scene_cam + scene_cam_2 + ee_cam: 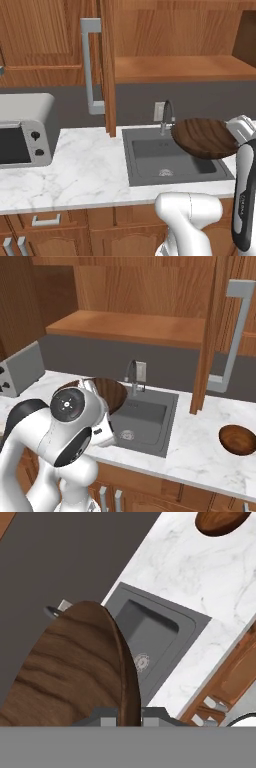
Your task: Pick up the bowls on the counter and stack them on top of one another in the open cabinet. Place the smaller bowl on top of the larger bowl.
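My gripper (129,716) is shut on the rim of the larger bowl (205,137), wide and dark brown with streaky grain. It holds the bowl tilted above the right side of the sink (170,159). In the right base view the larger bowl (109,392) shows partly behind my arm. The smaller bowl (238,439), reddish-brown, sits on the counter (200,448) to the right of the sink, and its edge also shows as the smaller bowl (220,521) in the hand view. The open cabinet (185,67) above has a bare wooden shelf.
The cabinet door (106,70) stands open toward me with a long grey handle (90,65), left of the shelf. A faucet (166,116) rises behind the sink. A silver toaster oven (25,131) stands on the counter at far left.
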Available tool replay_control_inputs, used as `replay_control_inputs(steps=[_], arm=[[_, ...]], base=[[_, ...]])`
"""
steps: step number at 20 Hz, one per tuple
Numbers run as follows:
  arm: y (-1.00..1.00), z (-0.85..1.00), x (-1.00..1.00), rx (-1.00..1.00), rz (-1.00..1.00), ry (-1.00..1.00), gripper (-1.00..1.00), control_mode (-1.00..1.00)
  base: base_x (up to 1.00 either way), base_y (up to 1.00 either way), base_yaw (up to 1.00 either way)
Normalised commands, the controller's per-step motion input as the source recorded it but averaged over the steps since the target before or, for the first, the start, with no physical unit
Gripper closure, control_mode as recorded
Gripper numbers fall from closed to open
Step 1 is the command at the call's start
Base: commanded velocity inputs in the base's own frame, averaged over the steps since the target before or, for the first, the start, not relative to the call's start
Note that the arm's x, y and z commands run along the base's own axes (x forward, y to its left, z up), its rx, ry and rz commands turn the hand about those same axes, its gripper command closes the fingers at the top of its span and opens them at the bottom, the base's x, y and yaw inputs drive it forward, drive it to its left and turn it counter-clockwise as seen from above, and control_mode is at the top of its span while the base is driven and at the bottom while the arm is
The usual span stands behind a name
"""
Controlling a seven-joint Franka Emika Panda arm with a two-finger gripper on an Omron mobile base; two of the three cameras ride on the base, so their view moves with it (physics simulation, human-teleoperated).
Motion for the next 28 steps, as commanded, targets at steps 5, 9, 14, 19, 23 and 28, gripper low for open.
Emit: replay_control_inputs(steps=[5,9,14,19,23,28], arm=[[0.01,0.16,-0.17,0.00,-0.09,-0.03,1.00,-1.00],[0.00,0.33,-0.25,0.02,-0.13,-0.02,1.00,-1.00],[0.01,0.34,-0.21,0.01,-0.13,0.00,1.00,-1.00],[0.00,0.49,-0.14,0.00,-0.11,0.00,1.00,-1.00],[0.02,0.56,-0.07,-0.03,-0.09,-0.02,1.00,-1.00],[0.07,0.58,0.00,-0.05,-0.08,-0.04,1.00,-1.00]], base=[[0.00,0.00,0.00],[0.00,0.00,0.00],[0.00,0.00,0.00],[0.00,0.00,0.00],[0.00,0.00,0.00],[0.00,0.00,0.00]])
